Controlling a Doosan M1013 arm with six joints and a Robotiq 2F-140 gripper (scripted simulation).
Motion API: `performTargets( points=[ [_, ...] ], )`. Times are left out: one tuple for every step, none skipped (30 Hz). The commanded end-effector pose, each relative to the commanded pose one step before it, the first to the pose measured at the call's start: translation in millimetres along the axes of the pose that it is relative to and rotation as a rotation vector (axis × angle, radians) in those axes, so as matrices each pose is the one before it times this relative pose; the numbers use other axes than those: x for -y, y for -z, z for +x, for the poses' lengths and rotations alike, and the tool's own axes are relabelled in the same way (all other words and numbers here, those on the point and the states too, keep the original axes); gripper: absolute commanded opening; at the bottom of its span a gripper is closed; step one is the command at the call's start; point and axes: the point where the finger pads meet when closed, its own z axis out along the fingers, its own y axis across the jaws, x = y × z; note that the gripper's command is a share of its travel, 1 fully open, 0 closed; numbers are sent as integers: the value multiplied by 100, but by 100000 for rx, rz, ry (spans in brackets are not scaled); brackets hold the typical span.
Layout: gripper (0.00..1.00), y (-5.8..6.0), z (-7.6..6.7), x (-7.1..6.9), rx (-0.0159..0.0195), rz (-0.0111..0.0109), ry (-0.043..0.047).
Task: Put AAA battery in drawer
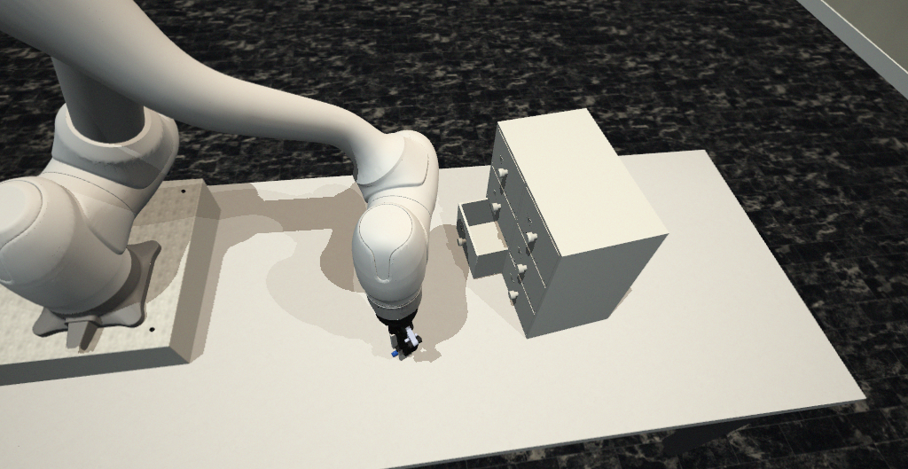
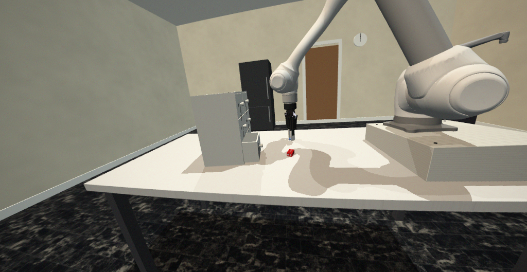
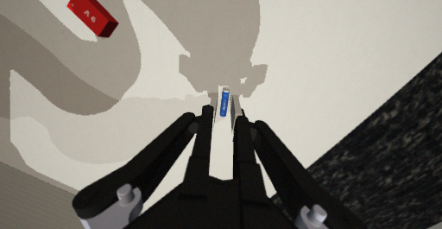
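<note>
The small blue AAA battery [image 1: 394, 353] [image 2: 289, 139] [image 3: 224, 102] lies on the white table [image 1: 635, 364]. My gripper [image 1: 404, 347] [image 2: 290, 134] [image 3: 224, 102] points straight down at it. The fingers stand narrowly apart with a gap between them, and the battery shows in line with that gap at the fingertips. They do not press on it. The small chest [image 1: 571, 180] [image 2: 217, 130] stands to the right. One lower drawer [image 1: 485, 238] [image 2: 251, 145] on its far column is pulled partly out and looks empty. I cannot read the drawer letters.
A red block [image 2: 290, 152] [image 3: 91, 13] lies on the table behind the battery, to the left of the open drawer; the arm hides it in the top view. The robot's raised base plinth [image 1: 95, 352] [image 2: 442, 152] takes up the table's left end. The table edge is close in the wrist view.
</note>
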Motion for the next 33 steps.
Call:
performTargets(
  points=[
    [15, -55, 7, 2, -22, 4, 2],
    [15, 0, 0, 0, 0, 0, 0],
    [15, 0, 0, 0, 0, 0, 0],
    [15, 0, 0, 0, 0, 0, 0],
    [15, 0, 0, 0, 0, 0, 0],
    [15, 0, 0, 0, 0, 0, 0],
    [15, 0, 0, 0, 0, 0, 0],
    [15, 0, 0, 0, 0, 0, 0],
    [15, 0, 0, 0, 0, 0, 0],
    [15, 0, 0, 0, 0, 0, 0],
    [15, 0, 0, 0, 0, 0, 0],
    [15, 0, 0, 0, 0, 0, 0],
    [15, 0, 0, 0, 0, 0, 0],
    [15, 0, 0, 0, 0, 0, 0],
    [15, 0, 0, 0, 0, 0, 0],
    [15, 0, 0, 0, 0, 0, 0],
    [15, 0, 0, 0, 0, 0, 0],
    [15, 0, 0, 0, 0, 0, 0],
    [15, 0, 0, 0, 0, 0, 0],
    [15, 0, 0, 0, 0, 0, 0],
    [3, 0, 0, 0, 0, 0, 0],
    [3, 0, 0, 0, 0, 0, 0],
    [3, 0, 0, 0, 0, 0, 0],
    [3, 0, 0, 0, 0, 0, 0],
    [3, 0, 0, 0, 0, 0, 0],
    [3, 0, 0, 0, 0, 0, 0],
    [3, 0, 0, 0, 0, 0, 0],
    [3, 0, 0, 0, 0, 0, 0],
    [3, 0, 0, 0, 0, 0, 0],
    [3, 0, 0, 0, 0, 0, 0],
    [3, 0, 0, 0, 0, 0, 0],
    [3, 0, 0, 0, 0, 0, 0],
    [3, 0, 0, 0, 0, 0, 0]
  ],
)
